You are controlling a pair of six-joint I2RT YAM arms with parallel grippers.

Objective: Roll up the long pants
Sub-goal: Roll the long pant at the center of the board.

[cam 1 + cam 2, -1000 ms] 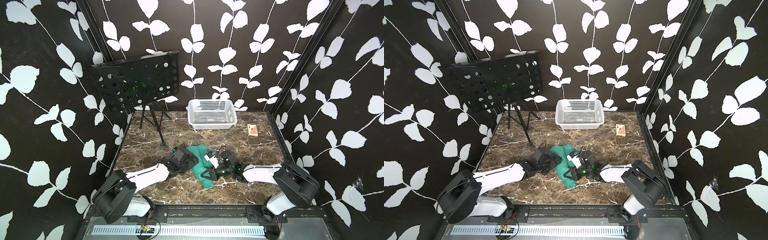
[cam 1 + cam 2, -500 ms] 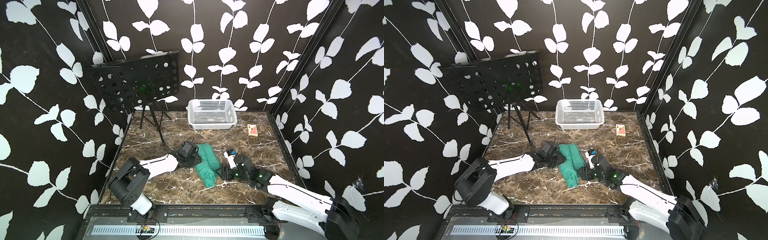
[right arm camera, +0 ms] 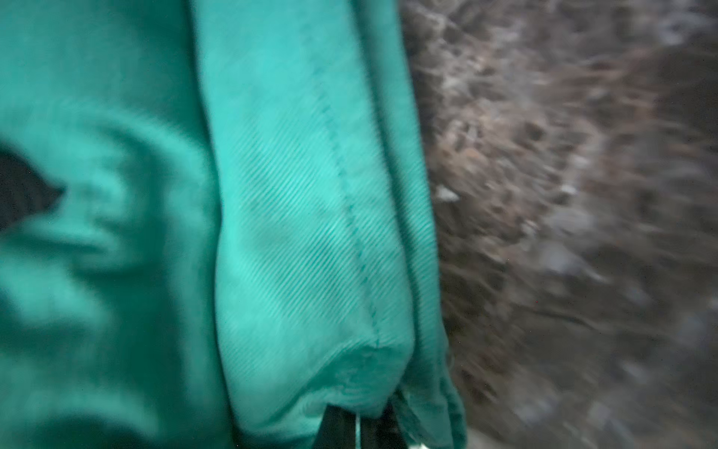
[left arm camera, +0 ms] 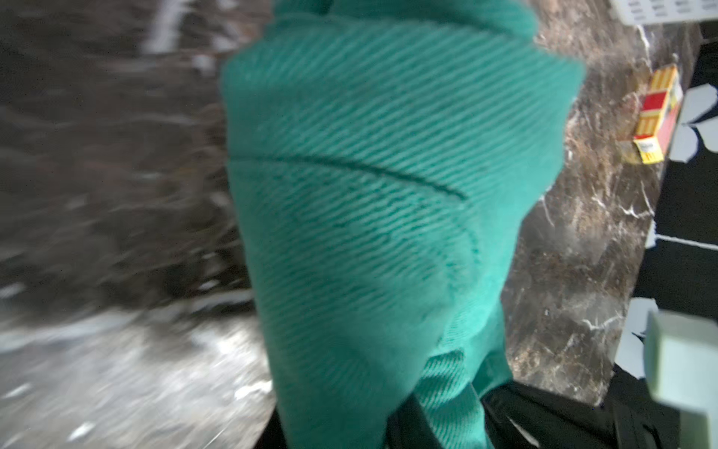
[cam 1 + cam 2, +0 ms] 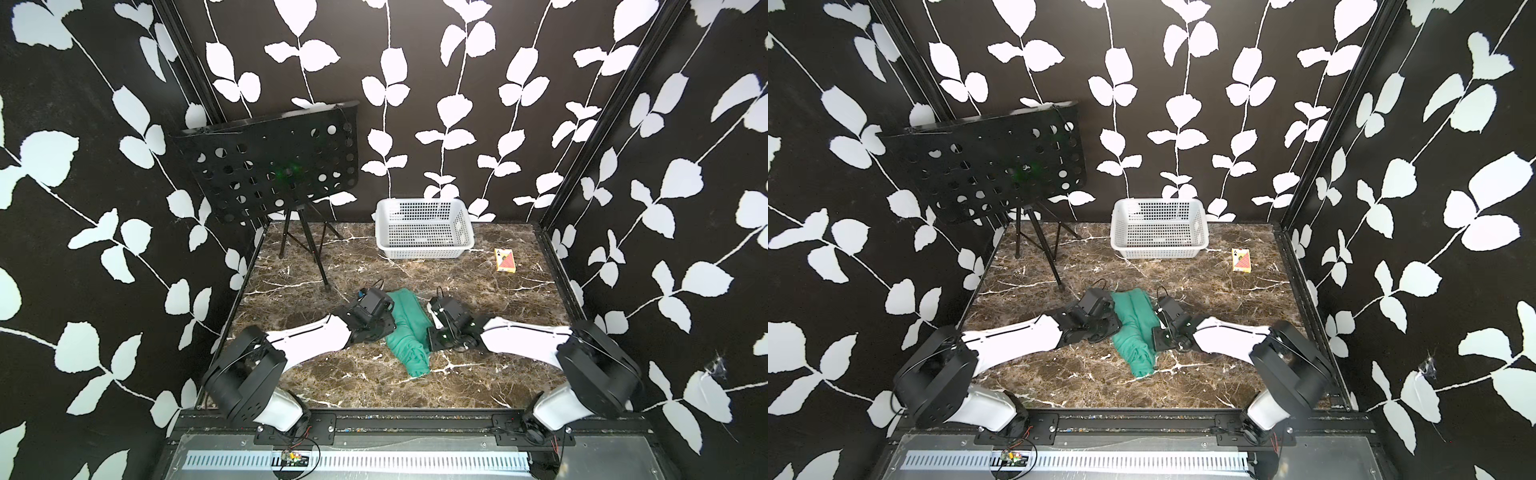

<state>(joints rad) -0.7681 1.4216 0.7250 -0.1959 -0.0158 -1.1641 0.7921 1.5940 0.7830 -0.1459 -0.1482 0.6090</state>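
Observation:
The long pants point(image 5: 407, 328) lie as a narrow teal strip of folded cloth in the middle of the marble table, also seen in a top view as the pants point(image 5: 1136, 328). My left gripper point(image 5: 390, 322) reaches in from the left at the strip's left edge. In the left wrist view the left gripper point(image 4: 447, 412) is open around a fold of the pants point(image 4: 380, 186). My right gripper point(image 5: 430, 330) meets the strip's right edge. In the right wrist view the right gripper point(image 3: 357, 425) is shut, and the pants point(image 3: 303, 233) bunch over its tips.
A white basket point(image 5: 424, 243) stands at the back middle. A black perforated music stand point(image 5: 270, 166) on a tripod fills the back left. A small red and yellow card box point(image 5: 505, 261) lies at the back right. Black leaf-patterned walls enclose the table.
The right arm came back in from the right to the strip's edge and its gripper shut. The left gripper stayed open at the strip's left edge. The pants kept their narrow folded shape.

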